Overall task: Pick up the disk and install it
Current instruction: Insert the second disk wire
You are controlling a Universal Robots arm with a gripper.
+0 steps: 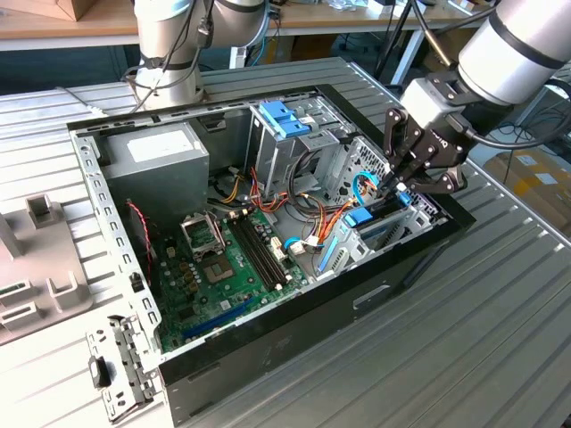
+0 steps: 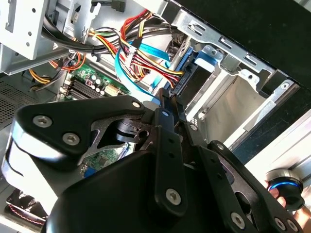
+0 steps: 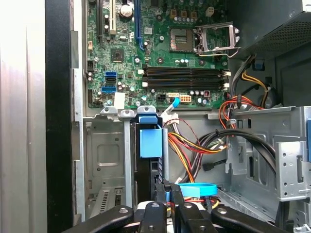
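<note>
What looks like the disk (image 1: 378, 230) stands on edge in the drive bay at the case wall on the exterior view's right, held in a blue plastic bracket (image 3: 150, 141). In the first wrist view it shows as a dark narrow slab (image 3: 146, 170); in the second wrist view its dark edge (image 2: 192, 85) lies just past my fingertips. My gripper (image 1: 399, 185) hangs right above that bay. In both wrist views the fingers (image 2: 165, 114) are pressed together and I see nothing between them. The tips (image 3: 167, 187) sit beside the slab's upper edge, next to a blue cable.
The open computer case (image 1: 294, 348) lies on a ribbed metal table (image 1: 500, 339). Inside are the motherboard (image 1: 232, 259), a grey power-supply box (image 1: 165, 152), a metal cage with light-blue tabs (image 1: 285, 120) and bundled cables (image 3: 194, 145). A blue cable loop (image 3: 197, 189) lies near the fingers.
</note>
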